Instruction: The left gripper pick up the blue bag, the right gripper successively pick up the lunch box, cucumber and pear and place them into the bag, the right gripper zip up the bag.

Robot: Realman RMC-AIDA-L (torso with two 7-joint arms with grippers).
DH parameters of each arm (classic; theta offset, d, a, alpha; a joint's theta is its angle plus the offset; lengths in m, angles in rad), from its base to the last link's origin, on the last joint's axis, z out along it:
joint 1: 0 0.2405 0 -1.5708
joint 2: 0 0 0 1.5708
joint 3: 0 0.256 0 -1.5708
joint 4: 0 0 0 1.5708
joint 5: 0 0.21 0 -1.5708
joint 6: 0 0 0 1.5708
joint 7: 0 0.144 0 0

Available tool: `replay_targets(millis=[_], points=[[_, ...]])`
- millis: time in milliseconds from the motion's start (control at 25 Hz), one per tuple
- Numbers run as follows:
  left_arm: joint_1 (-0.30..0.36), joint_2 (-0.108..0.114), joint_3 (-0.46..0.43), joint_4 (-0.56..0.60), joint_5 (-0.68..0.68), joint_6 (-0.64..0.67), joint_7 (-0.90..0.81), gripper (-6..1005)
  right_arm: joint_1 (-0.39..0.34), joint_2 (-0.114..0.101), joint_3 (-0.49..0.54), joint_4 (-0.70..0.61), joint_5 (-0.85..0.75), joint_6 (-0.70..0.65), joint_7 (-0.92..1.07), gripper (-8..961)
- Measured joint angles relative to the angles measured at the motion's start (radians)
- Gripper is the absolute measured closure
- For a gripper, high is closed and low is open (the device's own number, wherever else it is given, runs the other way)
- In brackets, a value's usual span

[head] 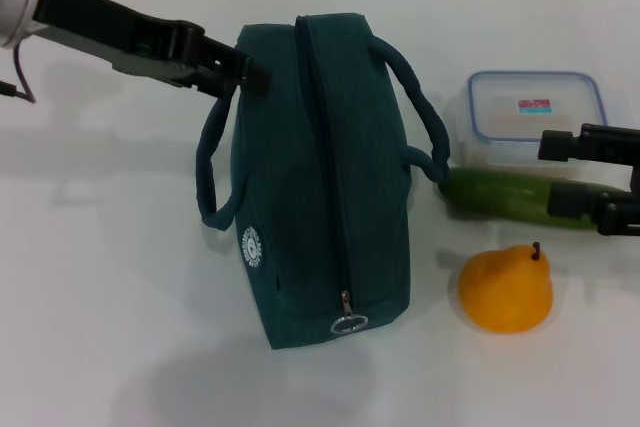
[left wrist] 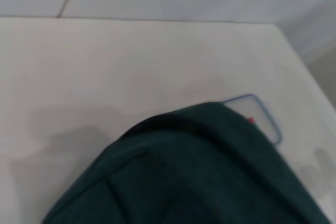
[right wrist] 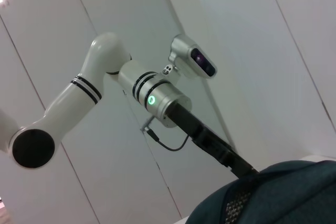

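Three foods-and-box items wait to the right of the blue bag (head: 322, 182) in the head view: the lunch box (head: 536, 109) farthest back, the cucumber (head: 505, 195) lying crosswise just in front of it, and the pear (head: 506, 290) nearest, apart from the cucumber. The bag stands upright in the middle of the white table (head: 100, 297), its top zipper run shut down to the silver ring pull at the near end. The left gripper (head: 245, 73) reaches in from the upper left and meets the bag's far upper edge where the left handle loop rises; its fingers are still part open at that fabric, not yet pinching it, though the view of them is partly hidden by the bag. The right gripper (head: 580, 175) pokes in from the right edge, over the end of the cucumber and the front of the lunch box, its two fingers (head: 565, 146) spread apart with nothing between them.

From the left wrist view, the dark teal cloth of the bag (left wrist: 199, 177) fills the lower part, very close, and a corner of the lunch box (left wrist: 257, 116) peeks out past it on the table (left wrist: 105, 66).

From the right wrist view, the left arm's silver wrist with its green light shows against the wall, its black forearm running down to the bag's top (right wrist: 278, 192), where the left gripper (right wrist: 242, 170) disappears behind the fabric.
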Motion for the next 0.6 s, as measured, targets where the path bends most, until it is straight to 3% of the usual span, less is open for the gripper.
replay_targets(millis=[600], points=[[-0.062,0.002,0.025,-0.047,0.109,0.002,-0.059,387,-0.012,0.002,0.0,0.002,-0.005,0.005,-0.04,218]])
